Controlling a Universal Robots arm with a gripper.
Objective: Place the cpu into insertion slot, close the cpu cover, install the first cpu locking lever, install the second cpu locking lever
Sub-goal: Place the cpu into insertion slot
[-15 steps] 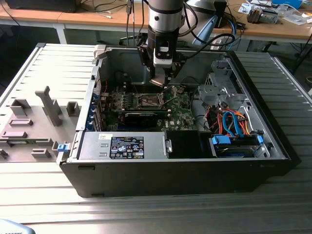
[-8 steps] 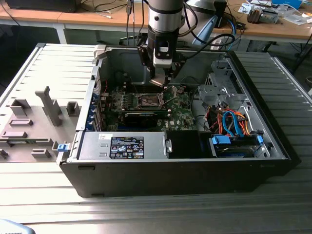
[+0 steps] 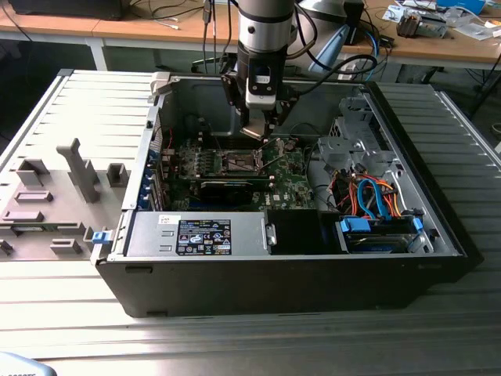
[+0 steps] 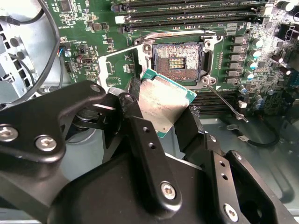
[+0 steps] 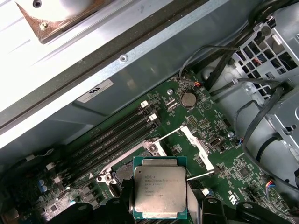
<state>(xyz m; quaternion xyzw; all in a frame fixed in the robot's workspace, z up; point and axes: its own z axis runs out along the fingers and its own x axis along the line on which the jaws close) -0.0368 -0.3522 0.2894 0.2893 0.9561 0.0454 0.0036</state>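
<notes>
My gripper is shut on the cpu, a flat silver-topped square chip with a green rim, held by two opposite edges between black fingers. The chip hangs tilted just above and beside the insertion slot, a dark square socket with a silvery rim on the green board. The cpu cover stands swung open off one side of the slot. A thin wire locking lever lies loose, pointing away from the socket. In the first wrist view the cpu hides part of the slot, with the cover raised. The exterior view has the gripper inside the open computer case, over the slot.
Long memory slots run along one side of the socket. A long black card sits in front of it. A drive cage with orange and blue cables fills the case on the exterior view's right. A grey fixture plate lies outside the case.
</notes>
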